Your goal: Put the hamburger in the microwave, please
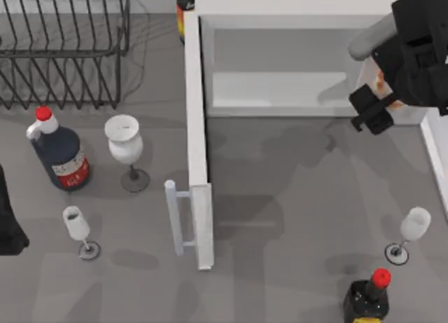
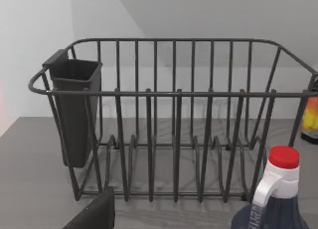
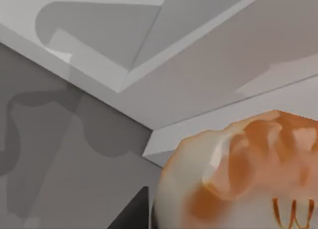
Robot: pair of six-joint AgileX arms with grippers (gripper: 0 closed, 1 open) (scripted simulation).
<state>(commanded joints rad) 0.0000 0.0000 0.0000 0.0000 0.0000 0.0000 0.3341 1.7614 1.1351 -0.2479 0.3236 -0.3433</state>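
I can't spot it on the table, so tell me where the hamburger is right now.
In the top view the hamburger is at the right, under the right gripper, at the right end of the open microwave mouth.

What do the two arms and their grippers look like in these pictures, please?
The right arm is matte black and blocky, with one pale grey cylindrical link and a black right gripper. The left arm is a plain black shape at the table's left edge. No cables or markings are visible.

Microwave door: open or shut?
Open. The microwave door swings out toward the table front, handle outward, leaving the white cavity exposed.
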